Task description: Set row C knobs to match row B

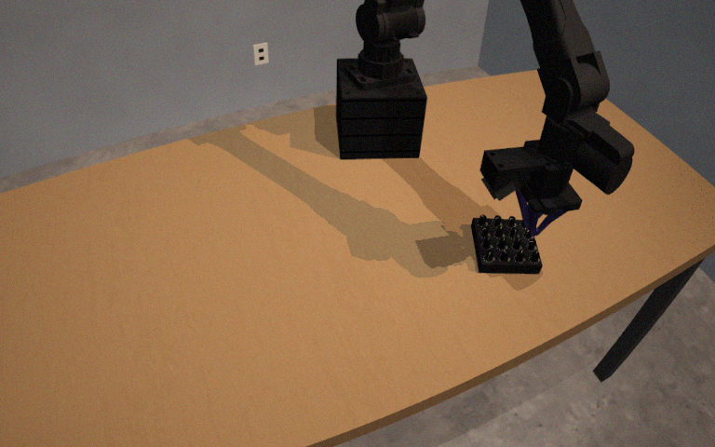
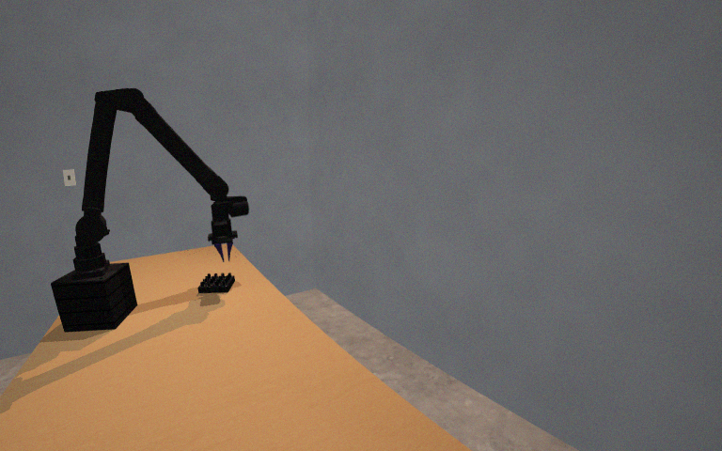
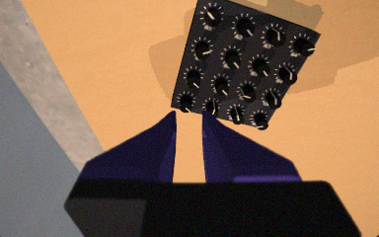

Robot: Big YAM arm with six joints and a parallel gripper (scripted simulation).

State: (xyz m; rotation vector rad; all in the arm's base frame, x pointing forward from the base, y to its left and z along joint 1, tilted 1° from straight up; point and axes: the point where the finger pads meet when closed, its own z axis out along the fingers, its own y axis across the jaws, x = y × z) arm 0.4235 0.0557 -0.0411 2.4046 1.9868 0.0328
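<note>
The black knob box (image 1: 505, 245) (image 2: 213, 284) (image 3: 244, 64) stands on its feet on the table near the right edge. It carries several rows of small black knobs with white lines. In the wrist view it is turned at an angle and all its knobs show. My gripper (image 1: 534, 230) (image 2: 225, 258) (image 3: 189, 118) hangs a little above the box, over one of its edges. The purple fingers stand close together with a narrow gap. Only bare table shows between them, and they touch no knob.
The arm's black base block (image 1: 379, 108) (image 2: 93, 303) stands at the back of the table (image 1: 210, 264). The table's curved edge runs close to the right of the box. A table leg (image 1: 642, 321) and grey floor lie beyond it.
</note>
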